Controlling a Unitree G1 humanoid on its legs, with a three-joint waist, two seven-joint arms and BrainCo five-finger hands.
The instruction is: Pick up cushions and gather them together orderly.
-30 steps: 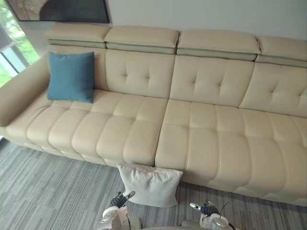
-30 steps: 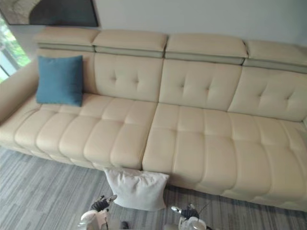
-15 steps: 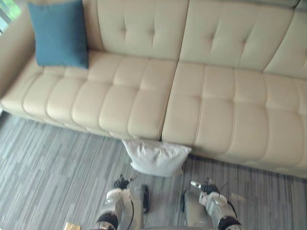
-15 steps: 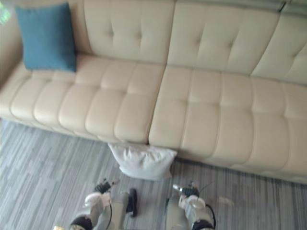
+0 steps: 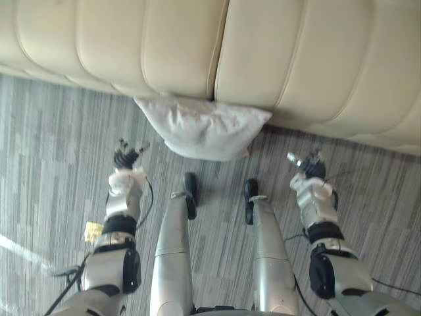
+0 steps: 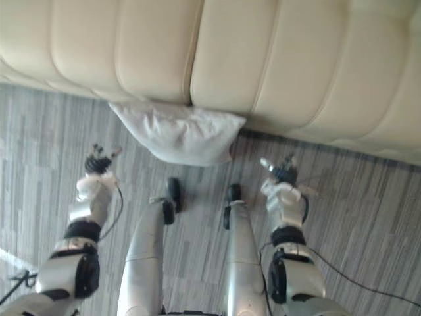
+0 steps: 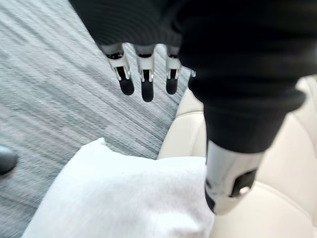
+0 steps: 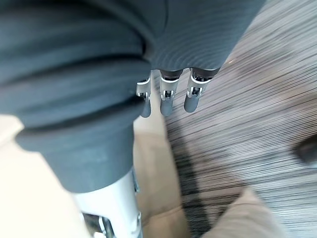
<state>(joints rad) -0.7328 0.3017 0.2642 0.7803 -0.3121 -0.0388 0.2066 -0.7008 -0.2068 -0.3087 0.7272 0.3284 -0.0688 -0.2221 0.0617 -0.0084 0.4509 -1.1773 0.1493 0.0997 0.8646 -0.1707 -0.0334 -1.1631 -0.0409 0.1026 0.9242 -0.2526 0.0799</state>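
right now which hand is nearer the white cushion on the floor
The left hand: it hangs close beside the white cushion's left edge; the right hand is farther off.

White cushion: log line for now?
white cushion: on floor against sofa | left hand: open, empty | right hand: open, empty | pickup: not started

Sofa [image 5: 263, 52] back, ends past the edges; cushion [image 5: 204, 128] far rim hidden.
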